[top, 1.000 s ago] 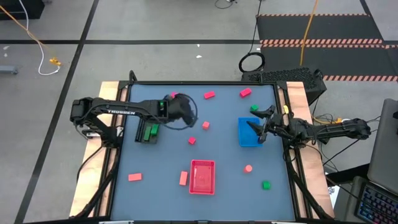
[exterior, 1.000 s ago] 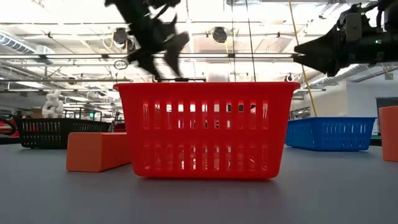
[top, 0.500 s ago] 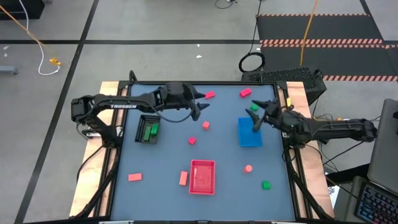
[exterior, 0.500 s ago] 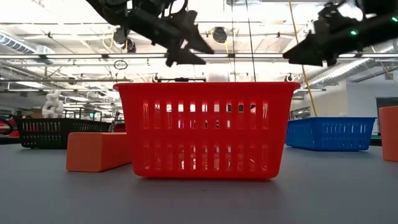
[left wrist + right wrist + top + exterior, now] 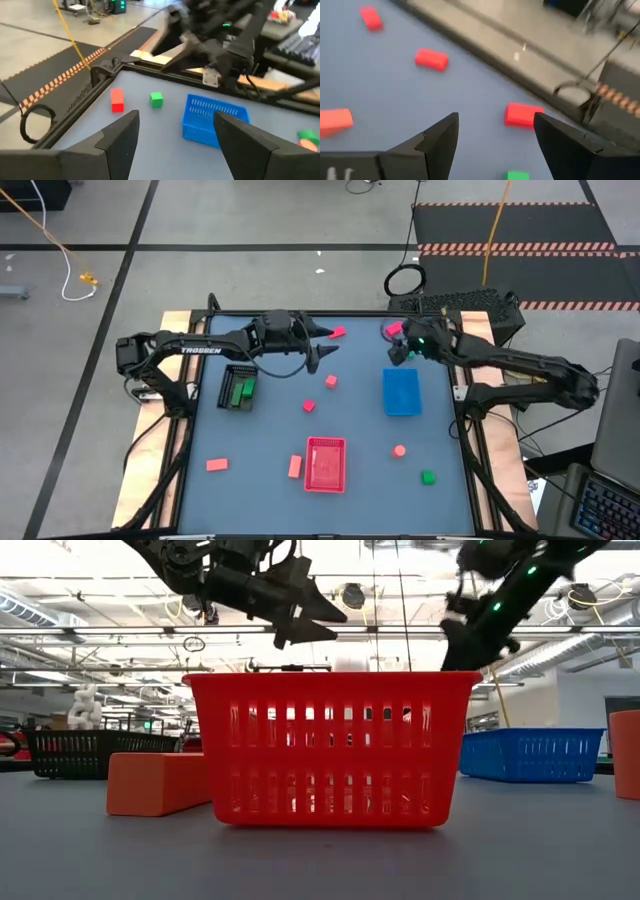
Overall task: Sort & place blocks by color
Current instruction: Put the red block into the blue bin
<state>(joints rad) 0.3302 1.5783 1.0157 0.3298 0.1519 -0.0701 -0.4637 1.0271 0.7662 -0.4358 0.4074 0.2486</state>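
Blocks: scattered on the blue-grey mat. A magenta one lies at the far edge, salmon ones near the red tray, and green ones already sit in the black tray. None has shifted in the last second.
Target, my guess: the red block and green block in the far right corner.
Right gripper: a second ago it was at the blue tray. It has swung to that far corner, fingers spread, nothing between them.
Left gripper: it has left the black tray and reached towards the far middle, near the magenta block. It is partly open and empty.
Meaning: both my arms are between picks, so sorting is only begun.
Materials: the blocks are smooth hard plastic, mostly short bricks, one salmon piece rounded. The trays are slotted plastic baskets and the mat is matte.
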